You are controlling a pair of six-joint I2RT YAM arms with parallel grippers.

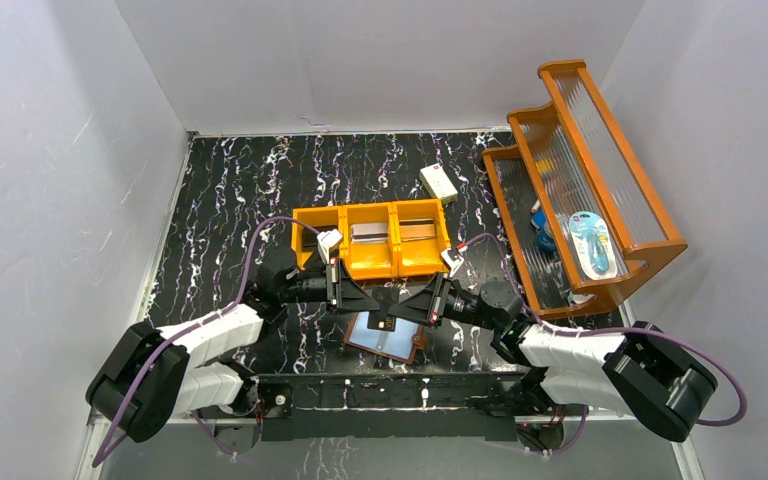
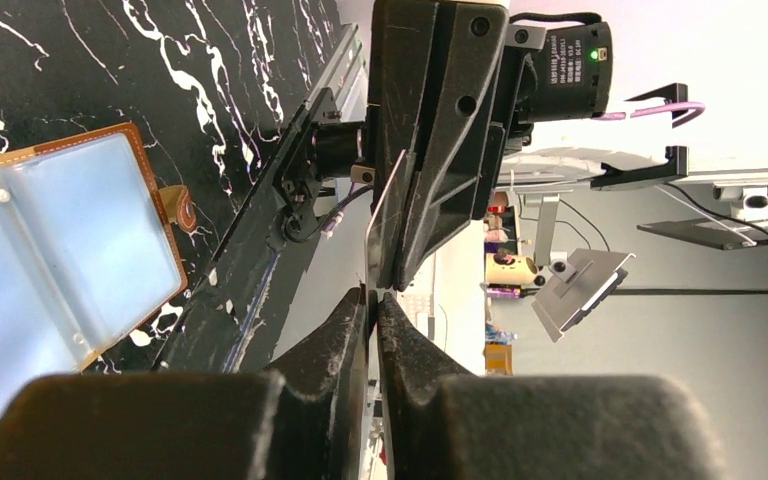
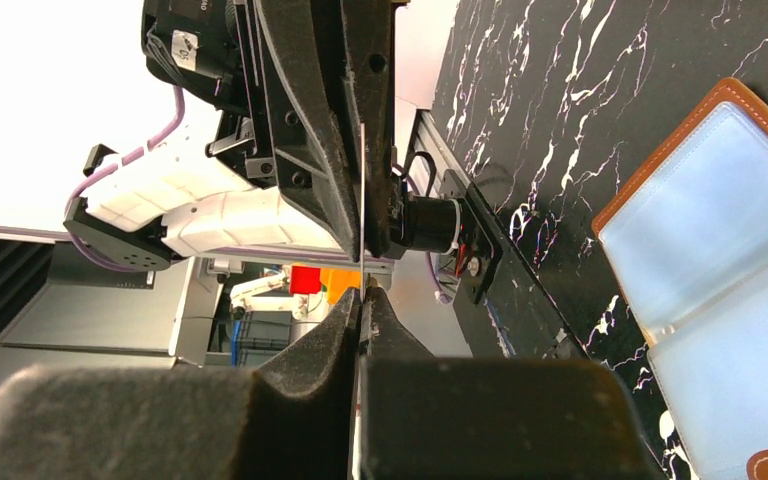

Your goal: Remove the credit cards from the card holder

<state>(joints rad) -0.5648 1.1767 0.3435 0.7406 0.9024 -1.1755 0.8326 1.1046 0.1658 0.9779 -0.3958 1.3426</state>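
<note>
Orange tray point(image 1: 372, 266) blocks just behind card holder point(image 1: 388, 340), rack point(image 1: 650, 245) walls R side; open table point(image 1: 222, 190) far-L.

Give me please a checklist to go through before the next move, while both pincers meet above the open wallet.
1. Left pincer shut on the credit card: ok.
2. Right pincer shut on the same card: ok.
3. Card held in the air, apart from the card holder, which lies open on the table: ok.
4. Free compartment in the orange tray: cannot tell, the left one is partly hidden.
5. No cards left in the holder's pockets: cannot tell.
</note>
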